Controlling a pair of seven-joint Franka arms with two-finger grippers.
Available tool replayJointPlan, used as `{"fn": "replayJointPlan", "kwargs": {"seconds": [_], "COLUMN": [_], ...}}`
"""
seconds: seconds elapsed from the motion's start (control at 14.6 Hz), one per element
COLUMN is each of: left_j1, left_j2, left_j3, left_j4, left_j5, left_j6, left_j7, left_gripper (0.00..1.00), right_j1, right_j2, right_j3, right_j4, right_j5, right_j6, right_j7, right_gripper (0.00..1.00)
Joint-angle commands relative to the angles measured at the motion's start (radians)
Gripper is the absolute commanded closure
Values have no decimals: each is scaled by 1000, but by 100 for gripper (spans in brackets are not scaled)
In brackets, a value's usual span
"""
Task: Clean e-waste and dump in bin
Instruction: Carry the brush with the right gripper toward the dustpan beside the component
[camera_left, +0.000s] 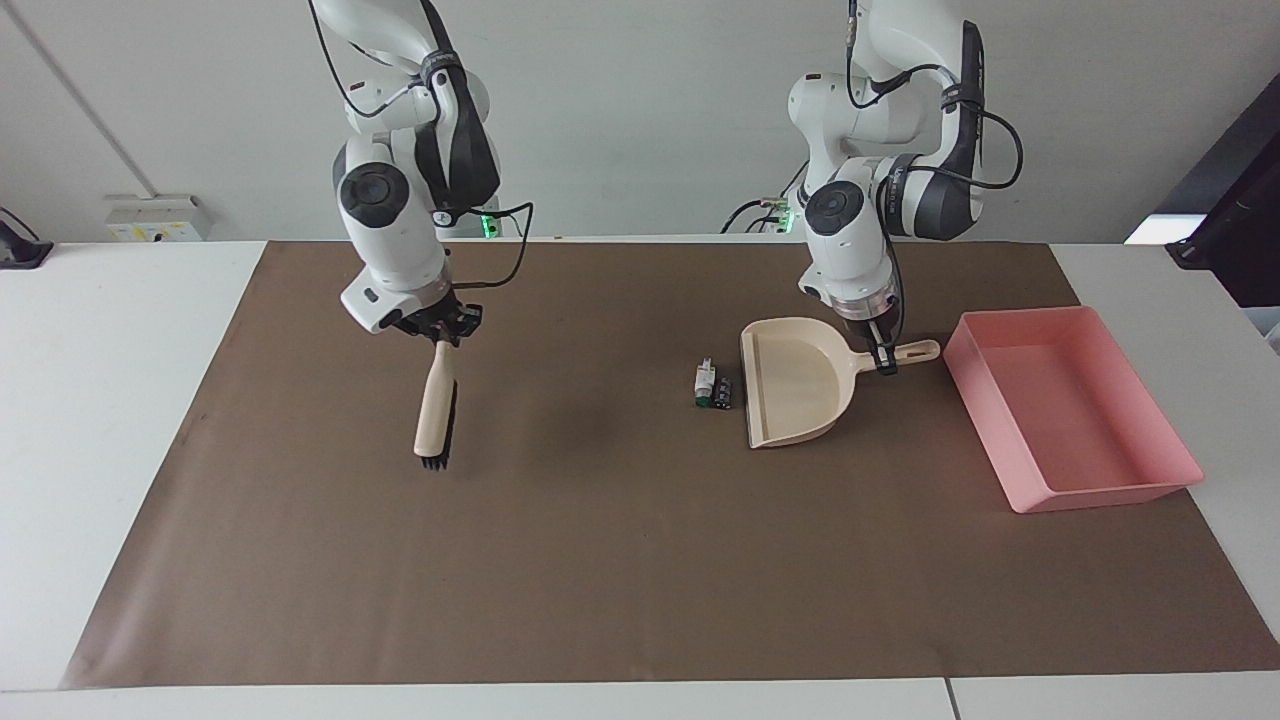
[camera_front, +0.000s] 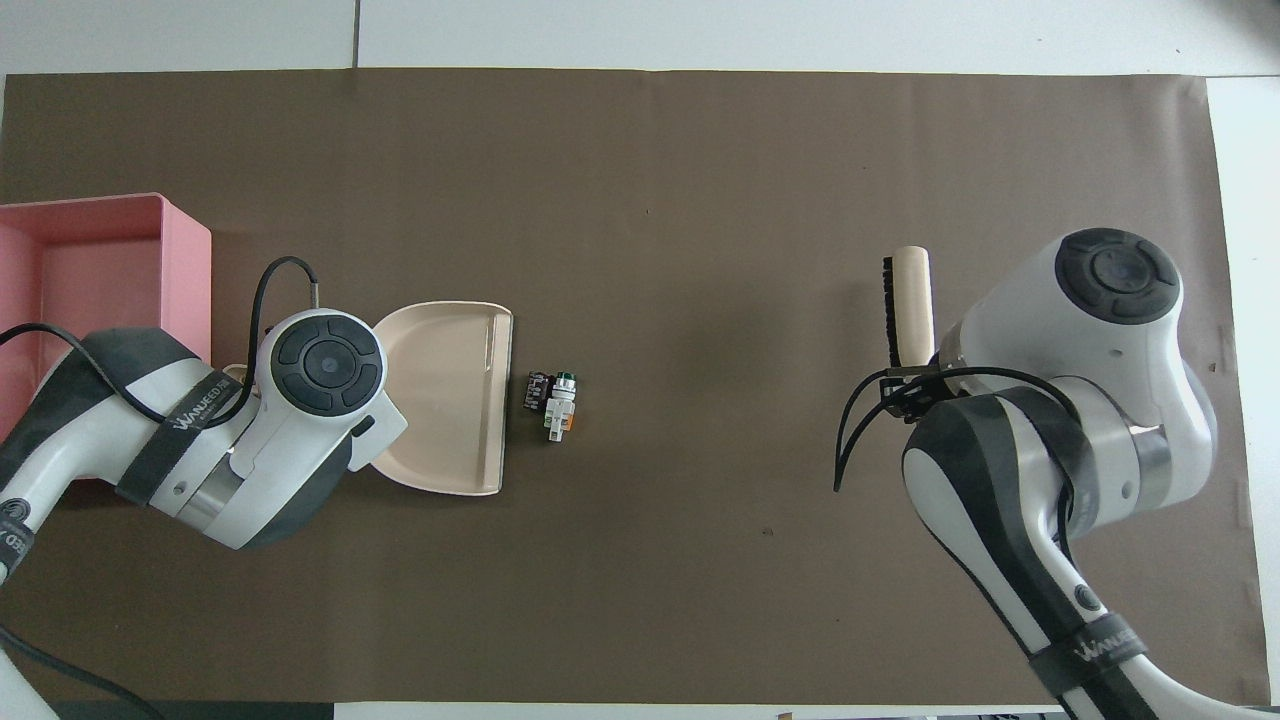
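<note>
On the white table a brown paper sheet lies before a pale wall. "WANUEED" marks both arms. Left gripper clamps the dustpan handle; right gripper clamps the brush. E-waste lies beside the dustpan's mouth; the bin sits at the left arm's end.

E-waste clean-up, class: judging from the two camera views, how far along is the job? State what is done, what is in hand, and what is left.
Done: both tools are gripped. The left hand is shut on the dustpan handle, its mouth beside the e-waste. In hand: the right hand holds the brush raised over the mat, apart from the pile. Left: sweeping the pieces into the dustpan and tipping them into the bin, which looks empty.
</note>
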Motion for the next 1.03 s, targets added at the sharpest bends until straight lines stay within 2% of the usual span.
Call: {"fn": "replayJointPlan", "kwargs": {"seconds": [0.0,0.41,0.75,0.82,0.96], "left_j1": [-26,-37,-38,-38,-37], "left_j2": [5,4,-1,-4,-5], "left_j3": [11,11,11,11,11], "left_j4": [1,-14,-31,-36,-39], "left_j5": [28,33,36,36,36], "left_j6": [-24,-30,-28,-30,-24], "left_j7": [-21,-47,-59,-61,-61], "left_gripper": [100,100,100,100,100], "right_j1": [121,318,375,392,441], "right_j2": [2,28,42,68,171], "right_j3": [-5,0,0,0,0], "right_j4": [9,14,20,29,122], "right_j5": [-23,-5,40,40,35], "right_j6": [-15,10,59,68,64], "right_j7": [98,283,318,327,387], "right_gripper": [100,100,100,100,100]}}
